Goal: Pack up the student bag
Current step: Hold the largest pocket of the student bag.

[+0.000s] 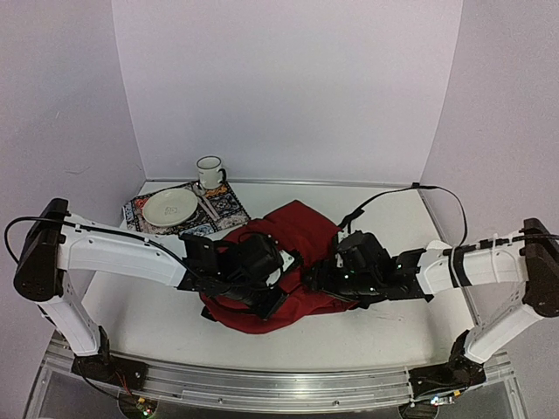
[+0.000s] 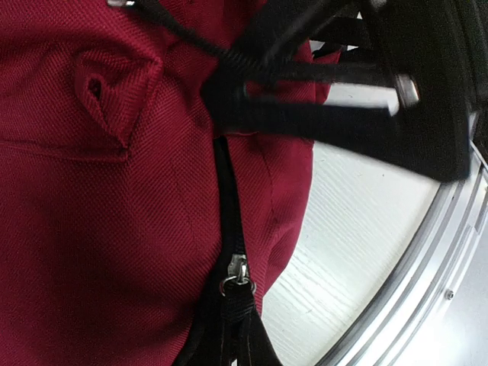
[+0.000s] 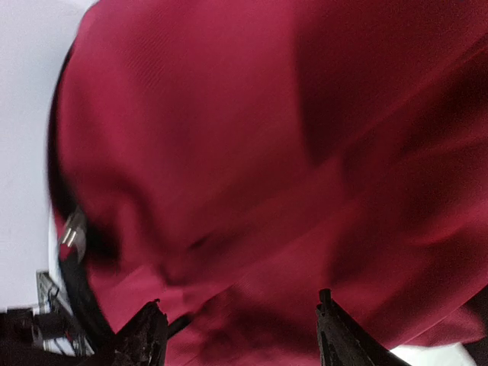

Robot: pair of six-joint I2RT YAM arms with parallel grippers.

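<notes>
The student bag [image 1: 297, 229], a dark red fabric backpack, lies slumped in the middle of the table. My left gripper [image 1: 272, 298] is at its near left side. In the left wrist view the bag [image 2: 91, 229] fills the left and middle of the frame, and a black zipper runs down to a metal slider [image 2: 238, 273]. My left gripper [image 2: 229, 347] is shut on the slider's black pull tab. My right gripper [image 1: 313, 281] is at the bag's near right side. It is open [image 3: 240, 339], with the red fabric [image 3: 252, 152] bulging close in front of its spread fingers.
A patterned mat [image 1: 229, 205] at the back left holds a white plate [image 1: 170, 208]. A white mug [image 1: 210, 172] stands just behind it. White walls close the back and sides. A metal rail [image 1: 262, 384] runs along the table's near edge and shows in the left wrist view [image 2: 427, 282].
</notes>
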